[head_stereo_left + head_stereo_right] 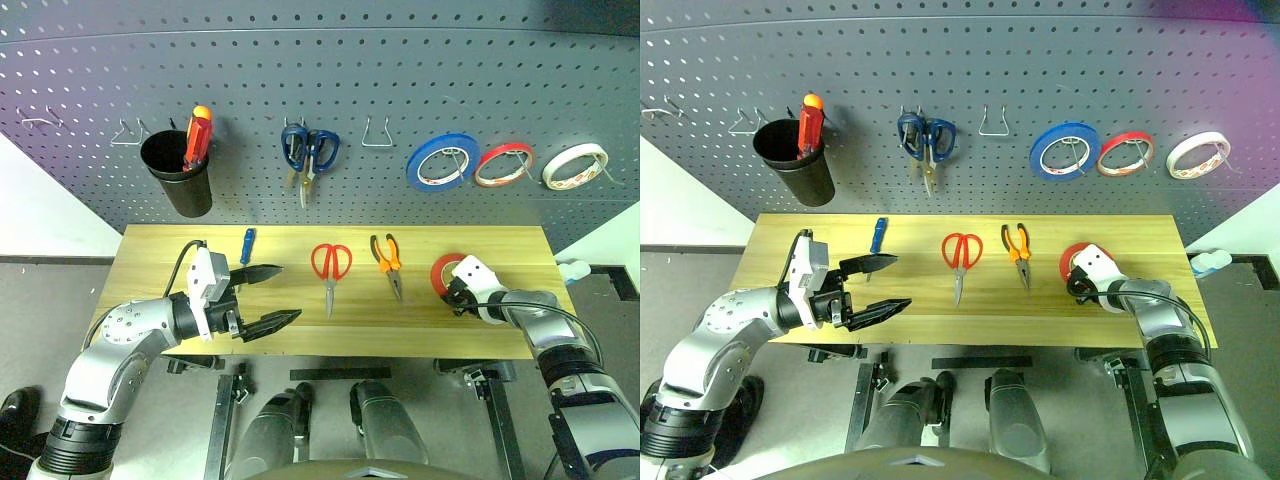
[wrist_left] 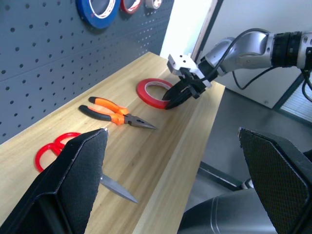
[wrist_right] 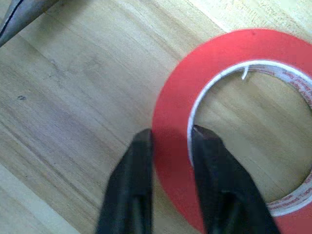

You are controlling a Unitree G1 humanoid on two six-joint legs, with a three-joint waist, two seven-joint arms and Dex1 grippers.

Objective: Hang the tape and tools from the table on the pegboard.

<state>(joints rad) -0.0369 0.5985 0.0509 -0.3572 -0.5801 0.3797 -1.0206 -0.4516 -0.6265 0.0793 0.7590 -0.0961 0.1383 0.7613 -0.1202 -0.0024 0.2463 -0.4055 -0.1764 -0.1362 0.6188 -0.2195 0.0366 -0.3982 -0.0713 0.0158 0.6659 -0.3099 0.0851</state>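
Right gripper (image 3: 168, 139) clamped on the band of the red-orange tape (image 3: 234, 122), one finger (image 3: 134, 170) outside the ring, the other inside against the pale core. Tape lying flat on the table (image 1: 300, 340), right of the pliers (image 1: 388, 262), below the pegboard (image 1: 330, 70). Red-handled scissors (image 1: 331, 268) left of the pliers; slim blue-handled screwdriver (image 1: 246, 245) further left of them, near the table's back edge. Left gripper (image 1: 270, 295) hovering over the table's left front, well left of the pliers, fingers spread wide apart, nothing between them. Above the pliers on the pegboard: blue-handled scissors (image 1: 308, 152), blue roll (image 1: 441, 161).
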